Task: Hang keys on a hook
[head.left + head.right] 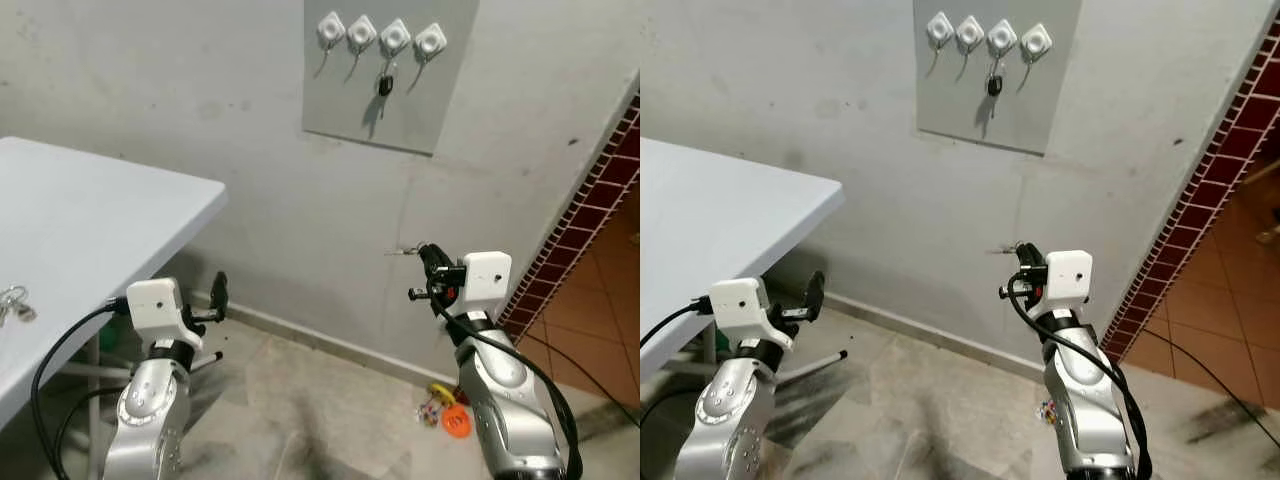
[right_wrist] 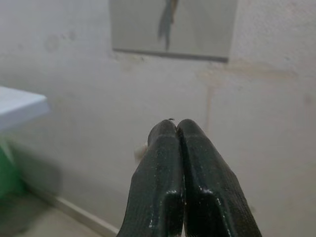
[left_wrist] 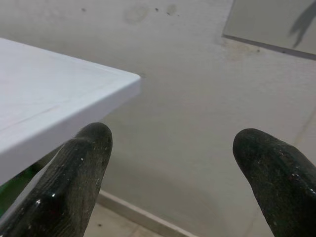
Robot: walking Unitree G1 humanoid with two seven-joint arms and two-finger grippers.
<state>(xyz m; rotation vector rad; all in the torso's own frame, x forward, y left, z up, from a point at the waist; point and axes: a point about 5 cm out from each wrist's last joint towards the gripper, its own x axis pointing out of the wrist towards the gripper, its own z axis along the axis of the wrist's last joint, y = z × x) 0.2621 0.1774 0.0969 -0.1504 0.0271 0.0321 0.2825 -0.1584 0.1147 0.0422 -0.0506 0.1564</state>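
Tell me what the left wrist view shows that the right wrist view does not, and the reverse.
Left wrist view: the left gripper, fingers wide apart, and the table corner close up. Right wrist view: the right gripper, fingers shut, and the panel with its whole lower edge and a blurred dark shape on it. Both: wall, table, panel, skirting.

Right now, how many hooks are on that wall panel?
4, in one row along the top of the grey panel: first hook, second, third with a dark key hanging from it, fourth. None look hidden.
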